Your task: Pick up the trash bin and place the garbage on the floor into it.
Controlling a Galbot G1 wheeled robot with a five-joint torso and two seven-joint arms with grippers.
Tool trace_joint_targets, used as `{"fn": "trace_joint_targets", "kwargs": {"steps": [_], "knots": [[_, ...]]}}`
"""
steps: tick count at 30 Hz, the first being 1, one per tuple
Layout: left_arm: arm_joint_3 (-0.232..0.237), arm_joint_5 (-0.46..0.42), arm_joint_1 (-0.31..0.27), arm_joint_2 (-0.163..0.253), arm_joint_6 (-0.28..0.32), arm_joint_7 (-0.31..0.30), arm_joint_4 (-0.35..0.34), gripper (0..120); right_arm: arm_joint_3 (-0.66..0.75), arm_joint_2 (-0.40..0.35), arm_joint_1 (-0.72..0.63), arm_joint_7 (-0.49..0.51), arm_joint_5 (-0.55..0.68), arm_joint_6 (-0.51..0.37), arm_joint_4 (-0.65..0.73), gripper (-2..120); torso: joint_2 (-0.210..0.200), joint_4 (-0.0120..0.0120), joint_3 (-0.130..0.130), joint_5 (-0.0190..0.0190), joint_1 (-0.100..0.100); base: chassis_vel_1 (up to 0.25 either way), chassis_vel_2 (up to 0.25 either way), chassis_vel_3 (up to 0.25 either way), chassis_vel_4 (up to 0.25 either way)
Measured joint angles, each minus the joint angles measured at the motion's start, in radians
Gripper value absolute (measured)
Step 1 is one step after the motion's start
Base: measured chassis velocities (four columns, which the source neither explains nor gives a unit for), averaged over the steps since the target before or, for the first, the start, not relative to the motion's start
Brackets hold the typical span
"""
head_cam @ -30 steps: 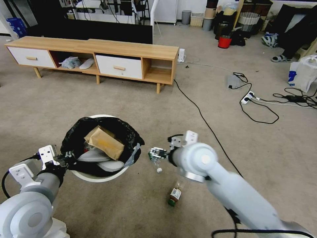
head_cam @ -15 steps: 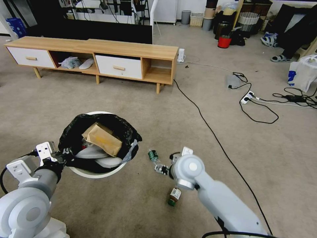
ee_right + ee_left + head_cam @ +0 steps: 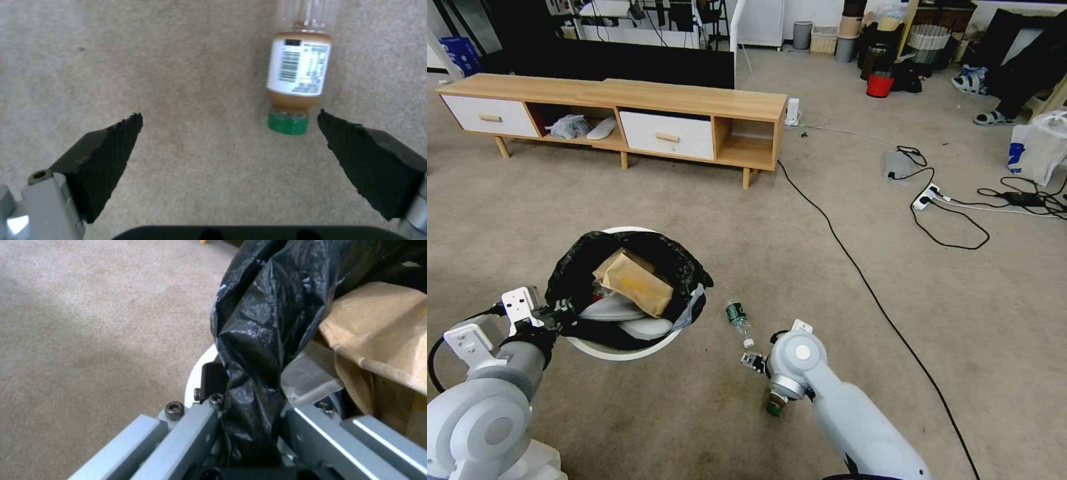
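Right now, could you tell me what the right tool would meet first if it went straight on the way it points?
Probably bare floor: the open right tool points down, and the green-capped bottle lies off-centre, near one finger.

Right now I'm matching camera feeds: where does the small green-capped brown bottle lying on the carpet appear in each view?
Head view: small green-capped brown bottle beside the right arm's wrist, partly hidden.
Left wrist view: not in it.
Right wrist view: same bottle, near one pad of the open right claw.
Shared landmark: beige carpet.
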Motion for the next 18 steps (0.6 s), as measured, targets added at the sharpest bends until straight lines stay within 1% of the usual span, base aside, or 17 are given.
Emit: {"fn": "trace_joint_targets", "kwargs": {"steps": [1, 3, 5, 9, 10, 13, 18], "knots": [[0.000, 0.000, 0.000, 0.000, 0.000, 0.000, 0.000, 0, 0.011, 0.006, -0.006, 0.000, -0.010, -0.004, -0.005, 100, 0.000, 0.0000, 0.000, 0.0000, 0.000, 0.000, 0.000, 0.000, 0.000], [-0.001, 0.007, 0.003, -0.003, -0.001, 0.001, 0.001, 0, 0.091, 0.041, -0.040, -0.009, -0.065, -0.032, -0.034, 100, 0.000, 0.0000, 0.000, 0.0000, 0.000, 0.000, 0.000, 0.000, 0.000], [-0.001, 0.008, 0.003, -0.003, -0.001, 0.001, 0.002, 0, 0.109, 0.042, -0.049, -0.016, -0.078, -0.039, -0.034, 100, 0.000, 0.0000, 0.000, 0.0001, 0.000, 0.000, 0.000, 0.000, 0.000], [0.002, 0.016, 0.004, -0.002, -0.003, 0.004, 0.007, 0, 0.133, 0.019, -0.063, -0.042, -0.093, -0.044, -0.032, 100, 0.000, 0.0000, 0.000, 0.0000, 0.000, 0.000, 0.000, 0.000, 0.000], [0.006, 0.021, 0.003, -0.003, -0.004, 0.005, 0.009, 0, 0.138, -0.001, -0.064, -0.062, -0.098, -0.044, -0.035, 100, 0.000, -0.0001, 0.000, 0.0001, 0.000, 0.000, 0.000, 0.000, 0.000], [0.013, 0.030, 0.004, -0.005, -0.007, 0.006, 0.011, 0, 0.138, -0.019, -0.064, -0.088, -0.109, -0.044, -0.049, 100, 0.000, -0.0001, 0.000, 0.0000, 0.000, 0.000, 0.000, 0.000, 0.000], [0.021, 0.039, 0.009, -0.006, -0.008, 0.007, 0.010, 0, 0.138, -0.029, -0.054, -0.118, -0.125, -0.044, -0.076, 100, 0.000, 0.0000, 0.000, 0.0001, 0.000, 0.000, 0.000, 0.000, 0.000]]}}
